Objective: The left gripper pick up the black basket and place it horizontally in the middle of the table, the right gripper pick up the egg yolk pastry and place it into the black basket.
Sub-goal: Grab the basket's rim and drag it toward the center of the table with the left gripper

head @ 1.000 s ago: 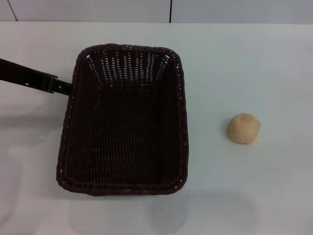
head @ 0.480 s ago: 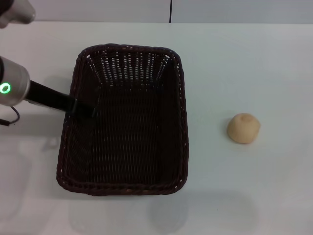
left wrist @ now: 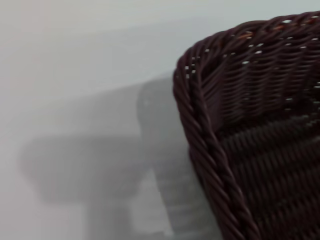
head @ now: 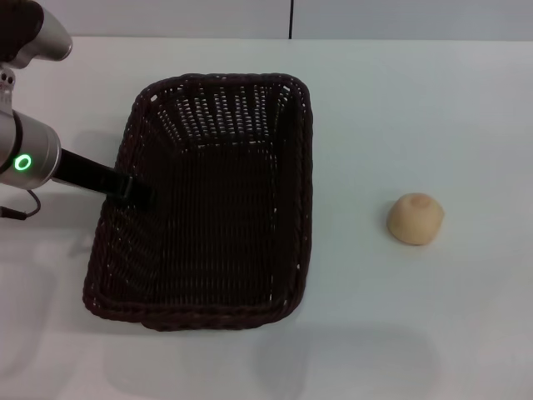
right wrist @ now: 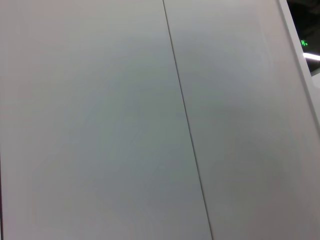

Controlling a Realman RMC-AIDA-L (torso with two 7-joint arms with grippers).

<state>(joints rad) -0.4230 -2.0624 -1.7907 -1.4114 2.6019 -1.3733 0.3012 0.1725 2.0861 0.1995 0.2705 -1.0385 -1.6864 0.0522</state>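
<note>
The black basket (head: 208, 217) lies lengthwise on the white table (head: 400, 108), left of centre and slightly skewed. My left gripper (head: 132, 188) reaches in from the left and is starting to close over the basket's left rim, one finger inside the wall. The arm's green ring (head: 22, 162) glows at the left edge. In the left wrist view the braided rim of the black basket (left wrist: 210, 150) fills one side, close up. The egg yolk pastry (head: 415, 218) sits alone on the table to the right of the basket. My right gripper is out of view.
A grey wall with a dark vertical seam (head: 291, 18) runs behind the table's far edge. The right wrist view shows mostly that wall panel and seam (right wrist: 185, 120). Bare table lies between the basket and the pastry.
The left arm came further in and down along the basket's left rim and began to close on it. The basket has twisted, its near end swinging left. The pastry has not moved.
</note>
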